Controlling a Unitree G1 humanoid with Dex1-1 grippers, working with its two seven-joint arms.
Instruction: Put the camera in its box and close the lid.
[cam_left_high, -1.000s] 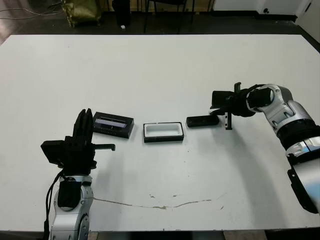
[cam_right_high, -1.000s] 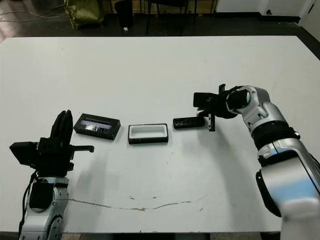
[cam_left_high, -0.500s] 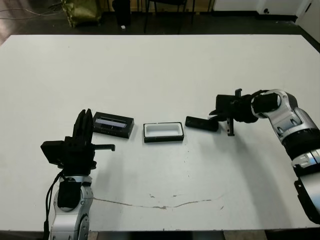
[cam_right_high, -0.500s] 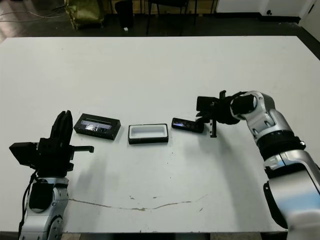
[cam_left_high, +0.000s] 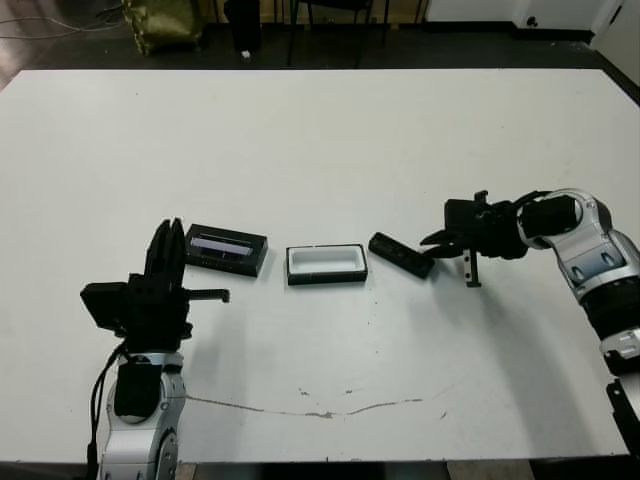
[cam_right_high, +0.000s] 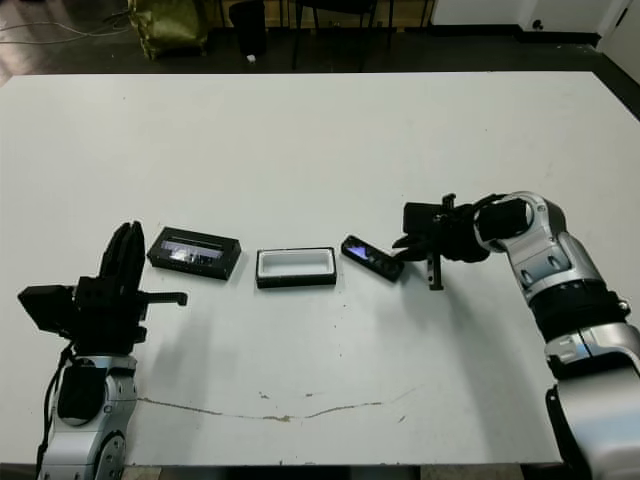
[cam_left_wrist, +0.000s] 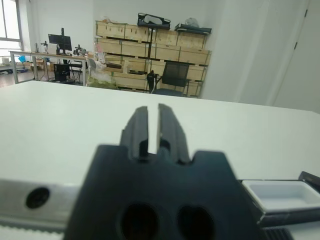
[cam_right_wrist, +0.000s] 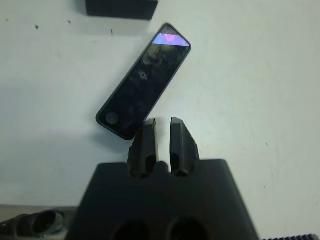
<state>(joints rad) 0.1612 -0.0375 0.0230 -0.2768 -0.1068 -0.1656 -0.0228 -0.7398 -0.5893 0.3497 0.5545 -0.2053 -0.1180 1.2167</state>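
Tabletop (cam_left_high: 320, 140), white and wide, carries three small black things in a row near the middle, with a thin crack running along its near part. Left arm stands raised over the near left part, its left hand (cam_left_high: 222, 295) held above the surface with the two fingers drawn together to a narrow slit and nothing between them. Right arm reaches in from the right edge, and the right hand (cam_left_high: 432, 241) sits low just beside the camera's near end; its fingers (cam_right_wrist: 147, 142) are nearly closed, leaving only a thin gap, and grip nothing. Whether a fingertip touches the camera cannot be told.

The lid (cam_left_high: 227, 248) lies flat at the left of the row, pale strip upward. The box (cam_left_high: 326, 264) sits in the middle, open side up, its white lining bare. The camera (cam_left_high: 401, 255) lies on the tabletop just right of the box, outside it, skewed at an angle, its bluish-purple lens (cam_right_wrist: 171, 38) end pointing toward the box.
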